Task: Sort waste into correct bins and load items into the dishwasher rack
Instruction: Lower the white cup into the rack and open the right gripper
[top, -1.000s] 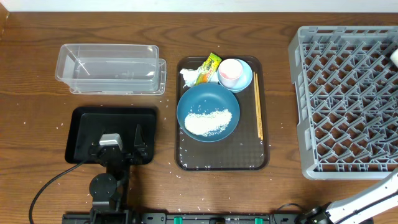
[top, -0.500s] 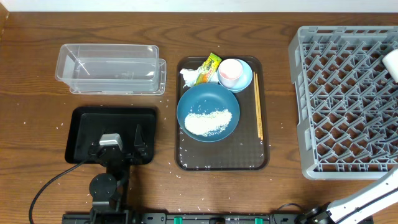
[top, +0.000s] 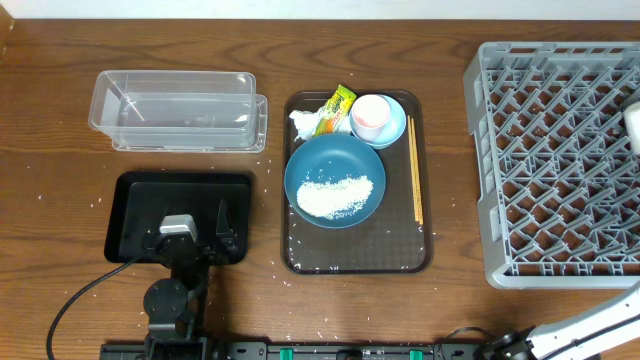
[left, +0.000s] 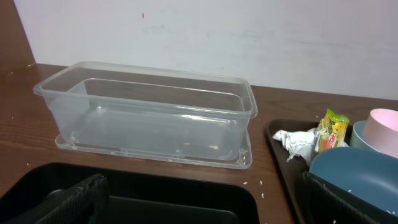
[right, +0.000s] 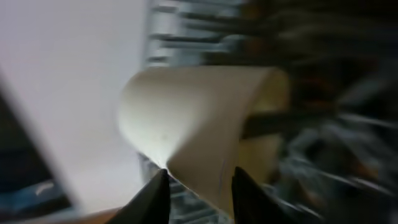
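White cup (right: 199, 118) sits loose between the right end effector's opening fingers; left end effector (left: 205, 202) gapes wide, empty.

I see a tabletop (top: 60, 130) of brown wood with visible grain and a low sheen. The tub (left: 155, 130) is clear glossy plastic, the black tray (top: 135, 195) shiny plastic, and the rack (top: 478, 200) matt grey plastic. The brown tray (top: 350, 250) looks finely textured, the dish (top: 320, 160) smooth, the white cup (right: 199, 124) matt, the chopsticks (top: 414, 180) bare wood, and the tissue (top: 303, 122) crumpled paper.
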